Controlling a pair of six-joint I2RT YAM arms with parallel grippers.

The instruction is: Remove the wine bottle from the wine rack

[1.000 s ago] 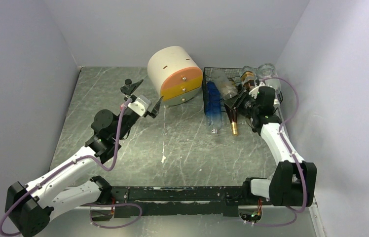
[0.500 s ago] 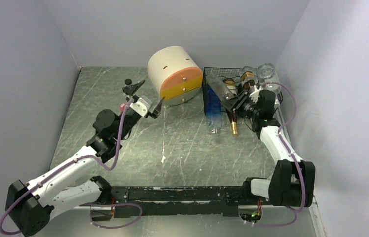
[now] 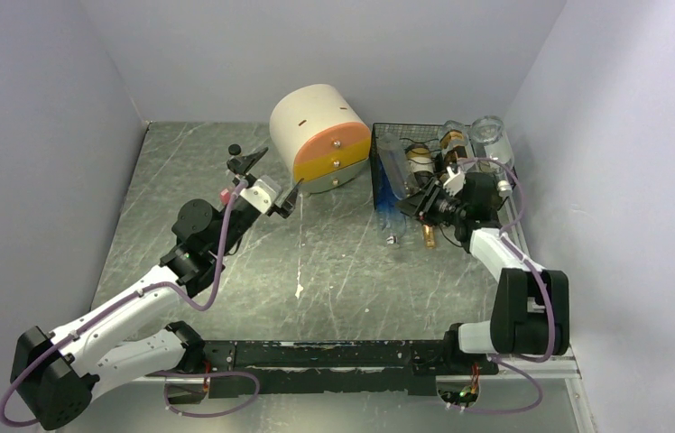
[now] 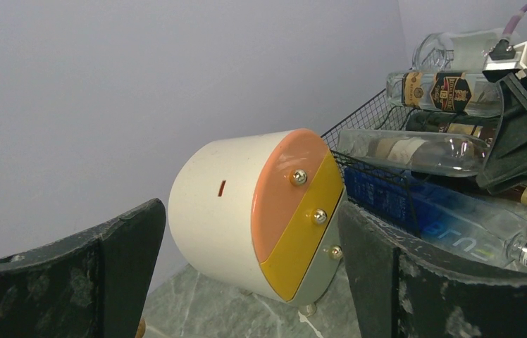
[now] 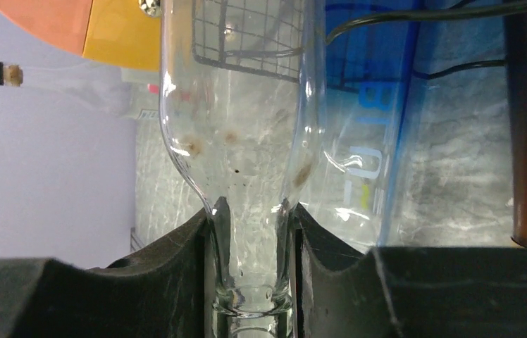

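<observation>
The wine rack (image 3: 386, 129) is a black wire-mesh box at the back right, also in the left wrist view (image 4: 368, 118). A clear wine bottle (image 3: 399, 170) lies slanted over its left front part, neck pointing at the right arm. My right gripper (image 3: 428, 200) is shut on that neck. In the right wrist view both fingers (image 5: 176, 271) press the glass neck of the bottle (image 5: 239, 127), with rack mesh (image 5: 246, 35) behind it. My left gripper (image 3: 278, 168) stands open and empty beside the drawer unit (image 4: 232, 211).
A blue bottle (image 3: 391, 203) and a brown gold-capped bottle (image 3: 428, 236) stick out of the rack's front. A labelled bottle (image 3: 451, 142) and a clear one (image 3: 489, 133) lie on the rack. The cream-and-orange drum (image 3: 320, 135) stands left of it. The right wall is close.
My right wrist has dropped and swung leftward with the clear bottle's neck in its grip, and the bottle has turned with it. The left arm has barely moved.
</observation>
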